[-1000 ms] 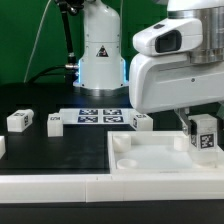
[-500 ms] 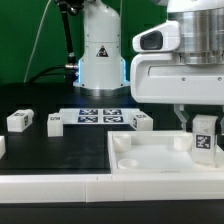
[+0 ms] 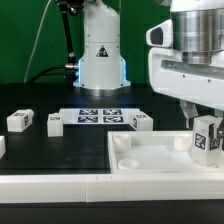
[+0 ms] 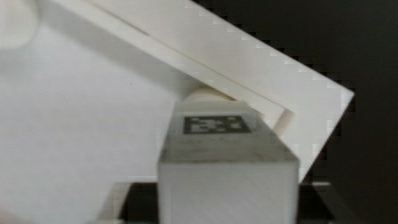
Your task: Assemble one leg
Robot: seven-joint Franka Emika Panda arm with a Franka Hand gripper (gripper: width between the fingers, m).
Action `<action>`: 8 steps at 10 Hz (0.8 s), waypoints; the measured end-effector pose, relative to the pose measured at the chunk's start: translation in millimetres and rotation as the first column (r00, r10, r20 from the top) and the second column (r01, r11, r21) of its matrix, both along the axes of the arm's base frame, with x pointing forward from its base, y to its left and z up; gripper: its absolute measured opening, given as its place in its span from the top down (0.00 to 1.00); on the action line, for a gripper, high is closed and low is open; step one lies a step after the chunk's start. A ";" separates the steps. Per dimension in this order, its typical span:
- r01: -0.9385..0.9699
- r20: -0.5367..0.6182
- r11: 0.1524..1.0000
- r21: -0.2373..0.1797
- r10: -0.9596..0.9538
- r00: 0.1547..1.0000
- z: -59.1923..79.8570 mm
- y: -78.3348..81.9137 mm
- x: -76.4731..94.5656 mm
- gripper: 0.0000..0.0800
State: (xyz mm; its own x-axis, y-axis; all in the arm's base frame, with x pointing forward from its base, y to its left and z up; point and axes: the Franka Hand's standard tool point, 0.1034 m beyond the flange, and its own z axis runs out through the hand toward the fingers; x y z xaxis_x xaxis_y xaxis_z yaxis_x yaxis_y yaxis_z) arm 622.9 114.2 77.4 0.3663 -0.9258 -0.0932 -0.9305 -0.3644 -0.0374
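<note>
My gripper is shut on a leg, a small white block with a black-and-white tag facing the camera. It holds the leg upright over the corner of the large flat white square piece at the exterior view's right, beside a round corner socket. In the wrist view the leg sticks out from my gripper toward the corner of the white piece. I cannot tell whether the leg touches the piece.
Three loose tagged legs lie on the black table behind the white piece. The marker board lies between them, in front of the robot base. Another white block shows at the left edge.
The gripper with the leg has turned on the spot. The loose legs have not moved.
</note>
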 end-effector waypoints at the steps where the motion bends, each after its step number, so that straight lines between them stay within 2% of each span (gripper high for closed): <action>1: 0.061 -0.004 0.998 0.008 -0.061 0.998 0.0 -0.5 0.5 0.64; 2: 0.107 -0.009 0.994 0.015 -0.106 0.994 -0.1 -1.1 0.7 0.64; 4: 0.082 -0.006 0.997 0.015 -0.082 0.997 -0.2 -0.4 0.5 0.63; 6: 0.036 -0.001 0.999 0.016 -0.036 0.999 0.0 -0.2 0.7 0.24; 8: -0.214 0.023 0.977 0.009 0.214 0.977 0.0 0.4 0.3 0.21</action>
